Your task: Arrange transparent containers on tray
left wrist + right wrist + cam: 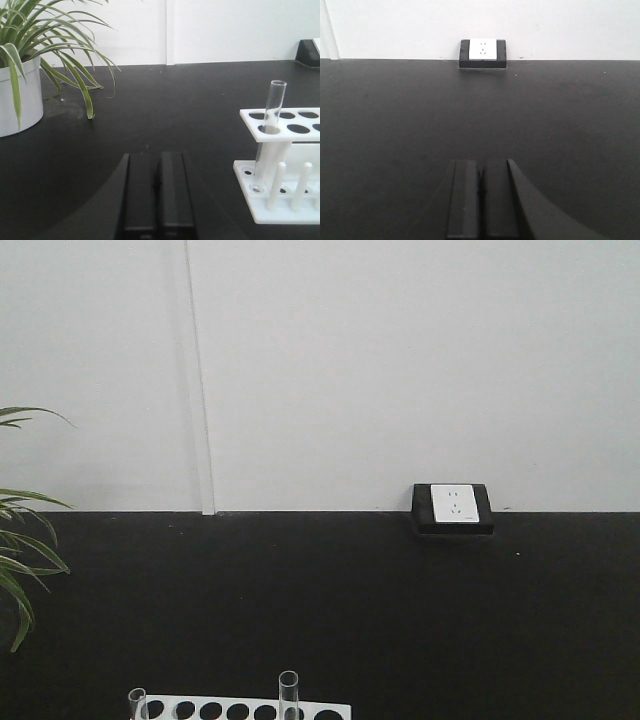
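Okay, two clear tubes, both standing in the white rack (250, 701) near the front edge of the bench (400, 610). The left-end tube (138, 704) sits in the rack's corner hole. In the left wrist view this left-end tube (272, 107) leans slightly, rim up, with its bottom seated in the rack's base plate (260, 210). The second tube (289, 692) stands a few holes to the right (only its top part shows). The other holes in view are empty.

The left jaws are closed, pressed together with nothing between them, low over the bench just left of the rack. The right jaws are also closed and empty, over bare bench.

A potted plant (50, 45) in a white pot (17, 95) stands toward the far left corner. A socket (482, 50) sits at the far edge against the white wall (400, 370).
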`<state>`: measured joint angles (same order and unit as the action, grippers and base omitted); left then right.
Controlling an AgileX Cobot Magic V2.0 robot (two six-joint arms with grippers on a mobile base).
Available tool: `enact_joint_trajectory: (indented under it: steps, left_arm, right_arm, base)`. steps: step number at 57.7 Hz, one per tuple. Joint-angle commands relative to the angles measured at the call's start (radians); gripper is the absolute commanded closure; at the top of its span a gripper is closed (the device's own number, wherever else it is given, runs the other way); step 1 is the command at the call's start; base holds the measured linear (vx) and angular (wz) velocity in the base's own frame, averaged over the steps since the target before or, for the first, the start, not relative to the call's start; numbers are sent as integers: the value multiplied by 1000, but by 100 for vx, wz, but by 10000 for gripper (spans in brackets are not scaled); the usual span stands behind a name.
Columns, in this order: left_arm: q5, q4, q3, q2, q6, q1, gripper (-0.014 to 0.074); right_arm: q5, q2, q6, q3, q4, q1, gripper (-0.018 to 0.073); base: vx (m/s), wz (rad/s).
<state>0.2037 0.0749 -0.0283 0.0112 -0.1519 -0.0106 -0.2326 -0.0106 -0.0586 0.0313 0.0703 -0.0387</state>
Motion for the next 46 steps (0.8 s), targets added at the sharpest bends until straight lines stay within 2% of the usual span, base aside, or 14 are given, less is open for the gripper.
enact_joint_trajectory:
  steps: [1,46]
  left_arm:
    - [-75,-5,-28,14,-11,2,603]
    - [-75,-5,-28,14,-11,2,603]
  right_arm:
    - [83,-8,5,8,14,8,571]
    - [83,-8,5,8,14,8,571]
  base:
    - [0,0]
    - [0,0]
